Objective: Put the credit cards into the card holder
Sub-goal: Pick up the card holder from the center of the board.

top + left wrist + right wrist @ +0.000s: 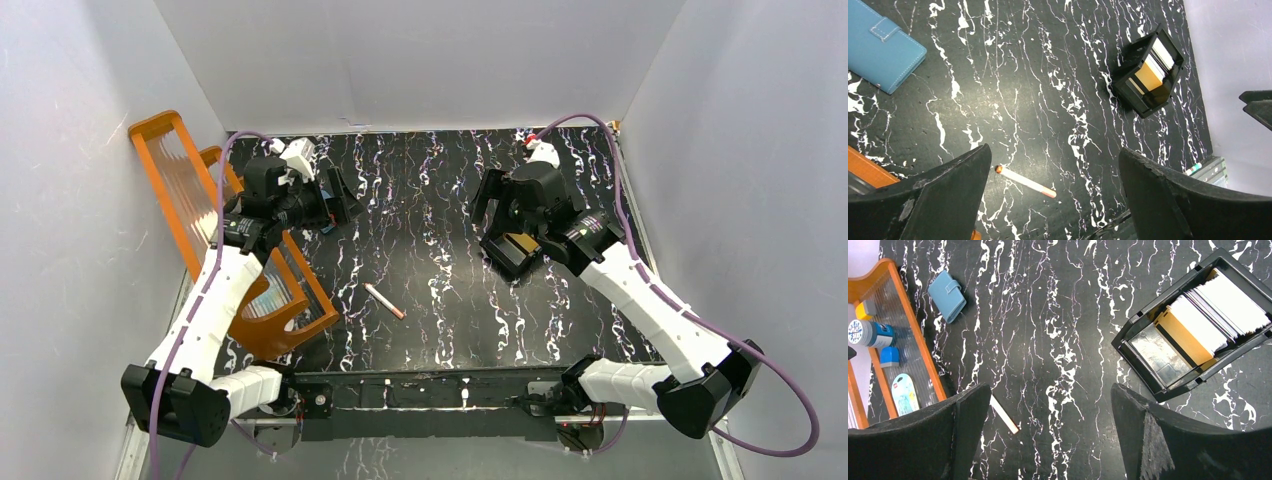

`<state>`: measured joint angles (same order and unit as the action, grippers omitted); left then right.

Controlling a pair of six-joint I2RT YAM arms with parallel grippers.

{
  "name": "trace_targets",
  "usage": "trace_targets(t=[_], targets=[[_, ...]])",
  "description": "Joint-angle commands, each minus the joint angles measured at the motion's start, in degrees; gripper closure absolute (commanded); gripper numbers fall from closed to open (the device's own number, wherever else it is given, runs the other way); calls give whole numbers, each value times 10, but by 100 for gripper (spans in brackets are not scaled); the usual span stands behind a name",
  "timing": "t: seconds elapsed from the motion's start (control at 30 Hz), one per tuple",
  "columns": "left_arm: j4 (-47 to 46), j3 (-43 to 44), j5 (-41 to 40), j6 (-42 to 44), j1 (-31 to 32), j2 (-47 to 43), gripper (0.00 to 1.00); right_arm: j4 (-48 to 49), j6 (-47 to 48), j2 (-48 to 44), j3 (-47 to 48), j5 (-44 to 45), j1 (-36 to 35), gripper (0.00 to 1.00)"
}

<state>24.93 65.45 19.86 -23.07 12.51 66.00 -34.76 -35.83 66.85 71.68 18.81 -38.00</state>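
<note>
On the table point(430, 260), far left: card holder point(947, 295), teal-blue, lying flat and closed, snap tab folded across its edge.
Card holder, neighbours: just beside the rail of the orange rack point(913, 335); well apart from the black tray point(1148, 385) on the right side of the table.
Credit cards point(1220, 310): all standing on edge inside the black tray, packed as one stack; an orange-gold card fronts the stack, with white and grey cards behind it.
Tray, front compartment: a silver-grey surface lies flat there; it cannot be told whether it is a card.
Left gripper point(1055, 151): released, jaws spread wide, nothing between them. It hovers over bare table; in the left wrist view the card holder sits at the upper left, outside the fingers.
Right gripper point(1050, 390): released, jaws spread wide, nothing between them. The black tray lies beyond its right finger, not touched.
Stick point(384, 300): thin, pink-brown, pen-like, lying flat near the table centre, between the two arms, touching nothing.
Orange rack, position: along the left edge of the table, beside the left arm.
Orange rack, contents: a bottle point(868, 332) with a blue label lying on its side, one small yellow item, one small blue item and an oval packet.
Task status: no card is in the card holder.
</note>
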Motion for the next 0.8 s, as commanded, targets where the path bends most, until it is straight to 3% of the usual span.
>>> trace_targets(t=[0.0, 0.23, 0.33, 0.53, 0.6, 0.7, 0.77], targets=[[2, 0, -28, 3, -3, -18, 1, 35, -7, -14, -1, -11, 1, 2], [-19, 16, -62, 39, -4, 43, 1, 40, -4, -18, -2, -38, 1, 2], [3, 65, -125, 61, -3, 113, 2, 42, -6, -27, -7, -56, 1, 2], [61, 190, -282, 109, -2, 286, 20, 83, -5, -72, -43, -90, 0, 2], [73, 228, -308, 116, -2, 342, 22, 96, -3, -88, -52, -97, 1, 2], [74, 271, -329, 125, -1, 410, 36, 105, -4, -104, -60, -95, 1, 2], [69, 287, -332, 139, 1, 445, 40, 108, -4, -110, -59, -97, 1, 2]])
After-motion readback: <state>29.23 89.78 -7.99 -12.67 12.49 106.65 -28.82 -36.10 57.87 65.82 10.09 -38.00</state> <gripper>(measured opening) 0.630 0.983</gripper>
